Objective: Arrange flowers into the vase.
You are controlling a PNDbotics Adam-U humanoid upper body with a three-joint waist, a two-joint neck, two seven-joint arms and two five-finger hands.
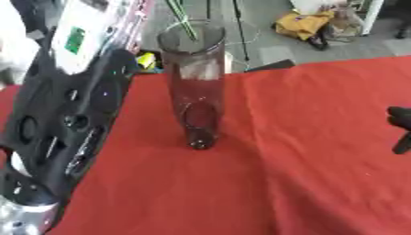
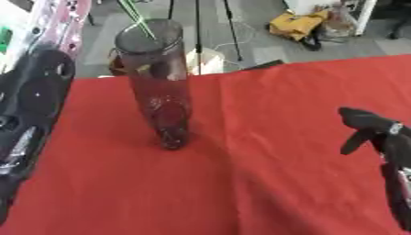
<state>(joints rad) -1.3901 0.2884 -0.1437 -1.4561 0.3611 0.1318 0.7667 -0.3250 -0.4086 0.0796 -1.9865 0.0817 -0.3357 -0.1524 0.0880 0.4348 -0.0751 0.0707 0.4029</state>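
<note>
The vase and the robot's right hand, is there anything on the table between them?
Nothing: between the vase and the right hand only bare red tablecloth shows, clearest in the right eye view.

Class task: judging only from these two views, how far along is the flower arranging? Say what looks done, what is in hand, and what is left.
Done: no flower is set in place yet; the tall clear vase stands upright on the red tablecloth. In hand: one green stem reaching into the vase, most likely held by the left hand; the right hand holds no flower, and the left arm shows at the left edge without its hand. Left: no other flowers show, so the rest can't be judged.
</note>
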